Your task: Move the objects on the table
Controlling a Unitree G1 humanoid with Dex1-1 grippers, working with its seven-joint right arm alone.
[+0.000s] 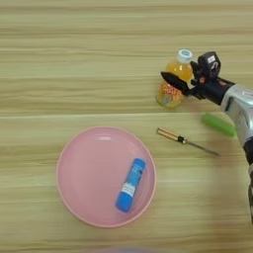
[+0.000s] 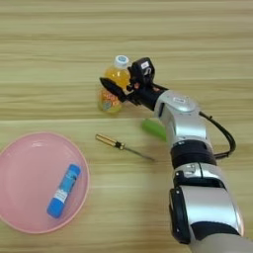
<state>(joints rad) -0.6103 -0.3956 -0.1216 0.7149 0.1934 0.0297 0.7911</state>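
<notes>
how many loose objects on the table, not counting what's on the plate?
3: the orange-drink bottle at the gripper, the screwdriver right of the pink plate, the green piece partly behind the forearm. The arm may hide more.

Glossy pink plate (image 1: 79,197); wood-grain table (image 1: 74,59), matt; silver forearm (image 2: 185,123), smooth metallic sheen.
</notes>
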